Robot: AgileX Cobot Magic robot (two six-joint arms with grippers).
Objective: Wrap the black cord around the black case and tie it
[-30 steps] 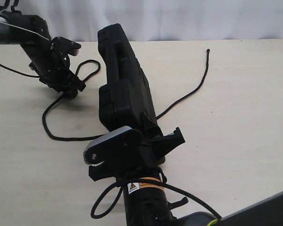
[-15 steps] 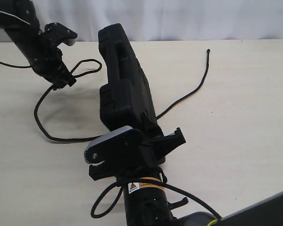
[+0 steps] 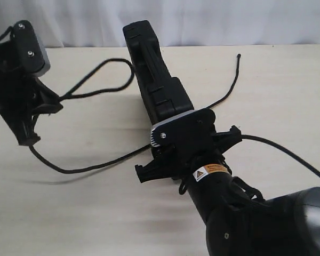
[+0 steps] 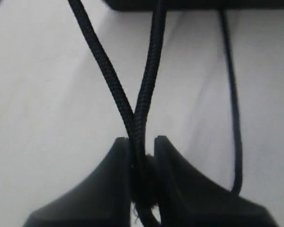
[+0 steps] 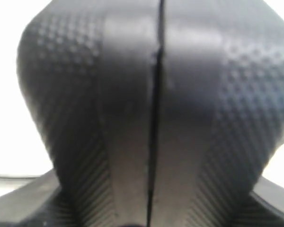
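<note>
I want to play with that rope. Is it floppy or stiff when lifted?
Probably floppy: the cord hangs in loose curves from the left gripper, pinched as two bent strands. It looks thin, so likely light. Its braided surface should grip rather than slip.

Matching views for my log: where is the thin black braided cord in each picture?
Exterior view: the thin black braided cord loops on the left, pinched by the left gripper.
Left wrist view: centre, between the fingers.
Right wrist view: not seen.
Shared landmark: the matte black plastic case.
</note>
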